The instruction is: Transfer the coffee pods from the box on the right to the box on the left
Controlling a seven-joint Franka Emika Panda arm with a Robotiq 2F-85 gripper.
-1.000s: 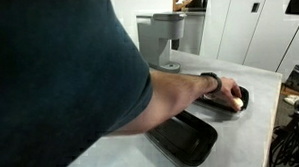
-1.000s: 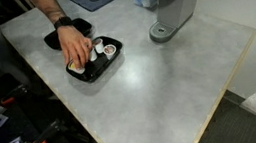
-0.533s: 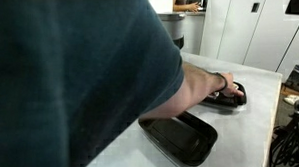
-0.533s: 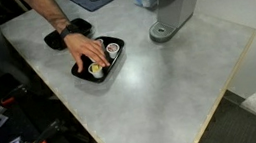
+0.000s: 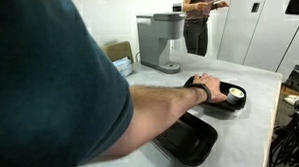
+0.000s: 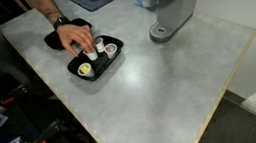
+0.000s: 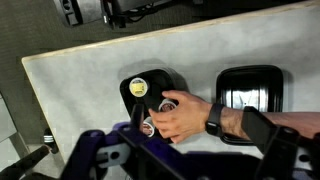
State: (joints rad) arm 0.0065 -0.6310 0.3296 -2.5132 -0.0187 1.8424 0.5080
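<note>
Coffee pods [image 7: 138, 87], frame centre, are partly covered by a hand [image 7: 185, 115]. Gripper [image 7: 180, 152] jaws are spread wide, empty; bare tabletop [image 6: 189, 73] is seen rightward.

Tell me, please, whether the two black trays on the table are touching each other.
Apart. The wrist view shows a strip of table between the tray holding the coffee pods and the other tray.

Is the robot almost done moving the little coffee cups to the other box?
Not yet, it hasn't begun. Done: nothing, since the empty tray has no pods in it. In hand: a person's hand is down among the coffee pods in the full tray, maybe arranging them. Left: every pod you can see needs to go across.
</note>
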